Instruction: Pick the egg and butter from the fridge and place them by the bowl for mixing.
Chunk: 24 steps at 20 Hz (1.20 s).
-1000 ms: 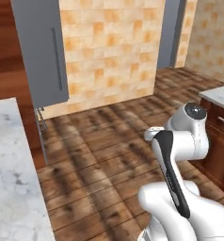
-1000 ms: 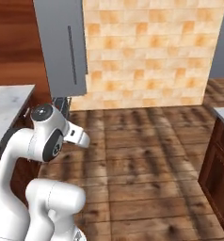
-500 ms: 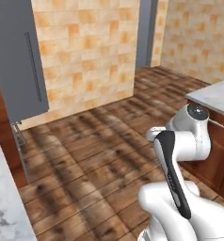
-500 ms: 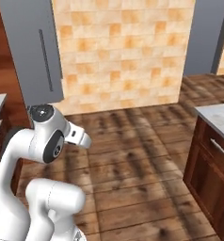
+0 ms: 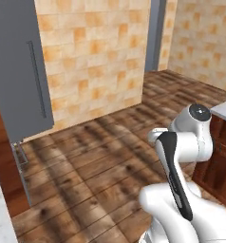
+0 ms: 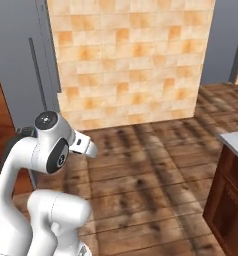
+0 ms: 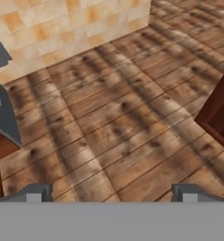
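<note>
Partly seen items: fridge, worktop, cabinet, pincer

Fridge [image 5: 20,71]: door shut, interior hidden; top and left side cropped in left base view; lower corner alone in hand view. Worktop [image 6: 236,145]: grey corner only, cut by right edge. Brown cabinet [image 7: 220,113]: right portion cropped. Pincer [image 7: 111,194]: two tips visible, set wide apart, bases behind bottom band.

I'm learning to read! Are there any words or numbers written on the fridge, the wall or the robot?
None to read. The grey fridge door with its long handle is plain, the tiled wall has no writing, and the robot's white arm carries only faint small lettering, too blurry to read. The wooden floor and brown cupboard are bare of signs too.
</note>
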### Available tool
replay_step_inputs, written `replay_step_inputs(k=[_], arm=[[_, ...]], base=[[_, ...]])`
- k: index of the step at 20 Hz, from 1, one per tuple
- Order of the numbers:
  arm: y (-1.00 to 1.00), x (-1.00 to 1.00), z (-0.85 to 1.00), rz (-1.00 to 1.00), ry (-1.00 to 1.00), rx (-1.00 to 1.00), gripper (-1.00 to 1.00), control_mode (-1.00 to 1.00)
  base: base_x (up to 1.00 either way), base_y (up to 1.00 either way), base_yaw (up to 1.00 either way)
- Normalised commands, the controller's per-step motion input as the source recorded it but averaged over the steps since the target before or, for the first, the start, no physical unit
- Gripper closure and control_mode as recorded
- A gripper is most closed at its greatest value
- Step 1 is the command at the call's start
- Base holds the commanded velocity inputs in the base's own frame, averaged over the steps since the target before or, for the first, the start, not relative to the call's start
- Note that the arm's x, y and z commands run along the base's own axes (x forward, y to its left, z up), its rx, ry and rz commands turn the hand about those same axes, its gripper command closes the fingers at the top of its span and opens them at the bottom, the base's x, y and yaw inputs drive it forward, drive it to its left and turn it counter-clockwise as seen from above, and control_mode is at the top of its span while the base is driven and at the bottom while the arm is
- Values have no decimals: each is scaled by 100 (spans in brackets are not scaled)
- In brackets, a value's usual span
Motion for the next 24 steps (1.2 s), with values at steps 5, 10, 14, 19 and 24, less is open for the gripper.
replay_step_inputs(k=[5, 10, 14, 19, 24], arm=[[0, 0, 0, 0, 0, 0, -100, 100], [0, 0, 0, 0, 0, 0, -100, 100], [0, 0, 0, 0, 0, 0, -100, 100], [0, 0, 0, 0, 0, 0, -100, 100], [0, 0, 0, 0, 0, 0, -100, 100]], base=[[87, -8, 0], [87, -8, 0], [87, -8, 0], [89, -9, 0], [89, -9, 1]])
